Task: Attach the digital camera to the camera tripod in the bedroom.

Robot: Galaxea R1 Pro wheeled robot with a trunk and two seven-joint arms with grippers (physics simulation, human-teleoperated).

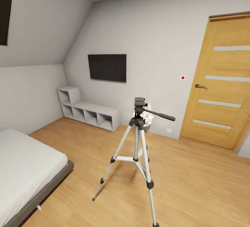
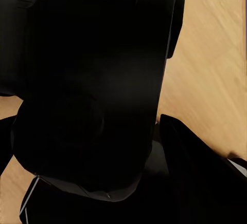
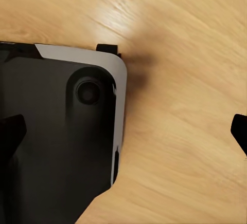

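Silver-legged camera tripod (image 1: 136,140) standing upright on the light wood floor (image 1: 194,178) mid-bedroom, straight ahead in the head view, legs spread, black pan head (image 1: 140,102) bare on top, long handle (image 1: 159,114) pointing toward the wooden door (image 1: 222,81). Bed (image 1: 24,161) at the left, low cube shelf (image 1: 90,110) and wall TV (image 1: 107,67) beyond. Step in hand, as judged: approach to the tripod. Advise closing in squarely on the side away from the handle, stopping short of the near leg so the base cannot nudge it, and bringing the trunk level with the pan head before any reach. Digital camera not identified with certainty: possibly the large black mass (image 2: 92,90) pressed close to the lens in the left wrist view, but cannot tell. Left gripper likewise: spread of fingers and any hold cannot be told. Right gripper (image 3: 126,134) spread wide, dark fingertips (image 3: 10,131) at opposite edges of the right wrist view, nothing between them. Room layout and tripod given by the head view alone; floor grain directly below and the robot's own dark, grey-rimmed base (image 3: 51,147) given by the right wrist view.
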